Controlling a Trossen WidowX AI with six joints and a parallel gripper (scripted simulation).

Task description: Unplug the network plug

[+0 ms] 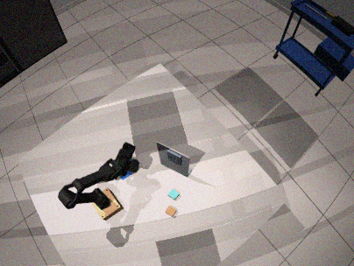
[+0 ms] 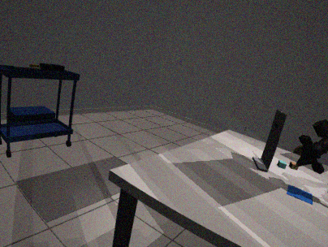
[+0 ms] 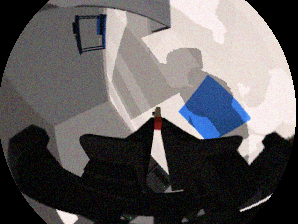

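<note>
My gripper (image 3: 157, 120) is shut on the network plug (image 3: 158, 121). A small red part and a brownish tip of the plug show between the fingertips in the wrist view. The plug is out of the socket and held above the table. The blue marked square (image 1: 126, 176) (image 2: 299, 195) (image 3: 215, 105) lies flat on the table; in the wrist view it is ahead and to the right of the fingertips. The arm hides most of it in the top view. The upright grey panel (image 1: 163, 164) (image 2: 274, 140) stands beyond the gripper, with its dark socket housing (image 1: 174, 157) facing the arm.
A teal block (image 1: 173, 194) (image 2: 282, 164) and an orange block (image 1: 171, 211) (image 2: 293, 165) lie near the panel. The arm's wooden base plate (image 1: 116, 210) is at the table's near side. A blue cart (image 1: 302, 57) (image 2: 36, 130) stands away from the table.
</note>
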